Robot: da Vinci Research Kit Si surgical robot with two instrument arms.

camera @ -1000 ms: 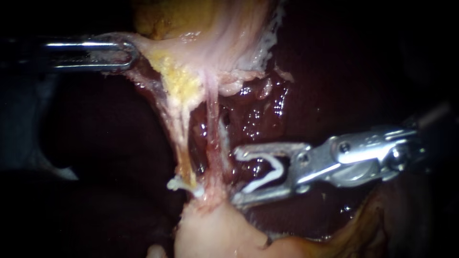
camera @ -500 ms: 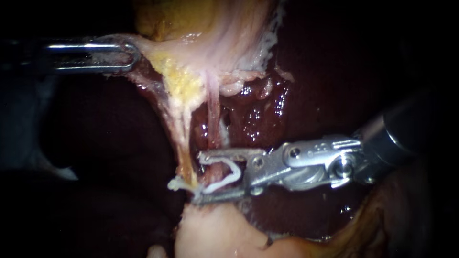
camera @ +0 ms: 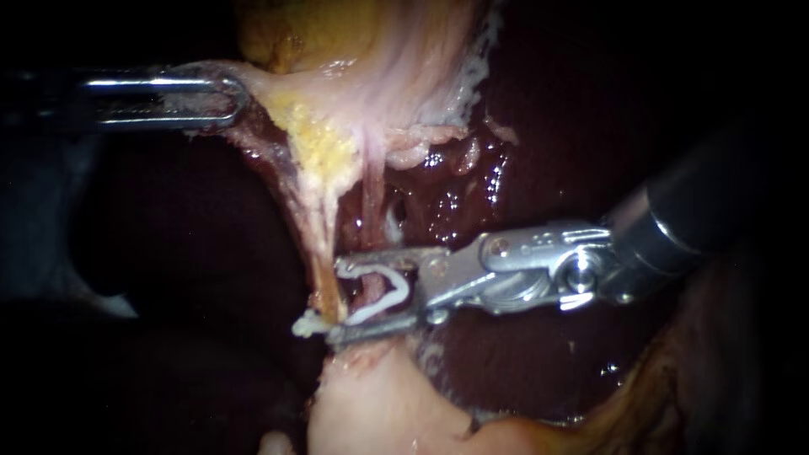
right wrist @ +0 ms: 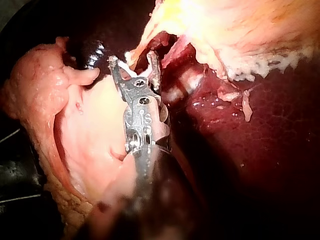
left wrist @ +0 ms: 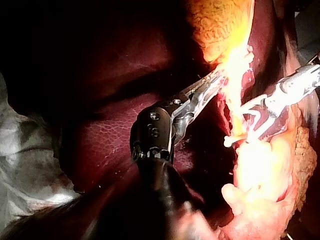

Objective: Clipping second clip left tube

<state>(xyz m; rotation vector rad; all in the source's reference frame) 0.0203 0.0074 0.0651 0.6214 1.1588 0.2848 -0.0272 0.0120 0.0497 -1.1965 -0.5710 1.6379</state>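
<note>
1. Pincer of my left instrument (camera: 229, 99) is clenched on the edge of the pale tissue (camera: 278, 88) below the gallbladder (camera: 295, 34) and holds it out to the side. I judge that this pull is what holds the strands beneath taut and spread over the dark liver (camera: 506, 168).
2. Next is a yellowish strand (camera: 318, 227) with a small white piece (camera: 308, 324) at its foot (it looks like a clip set there, though I cannot be sure).
3. Just beside it, the pink tube (camera: 371, 202) stretches down to a pale lump (camera: 371, 404). I cannot tell whether this or the yellowish strand is the left tube.
4. Pincer of my right instrument (camera: 335, 301) grasps a white clip (camera: 404, 288), seated in both halves and not yet squeezed flat. It lies crosswise in front of the pink tube, above the white piece, with its tips reaching the yellowish strand. That placement would not yet let it pinch the tube squarely when it closes. The clip seems still on its way into position and unfired.
</note>
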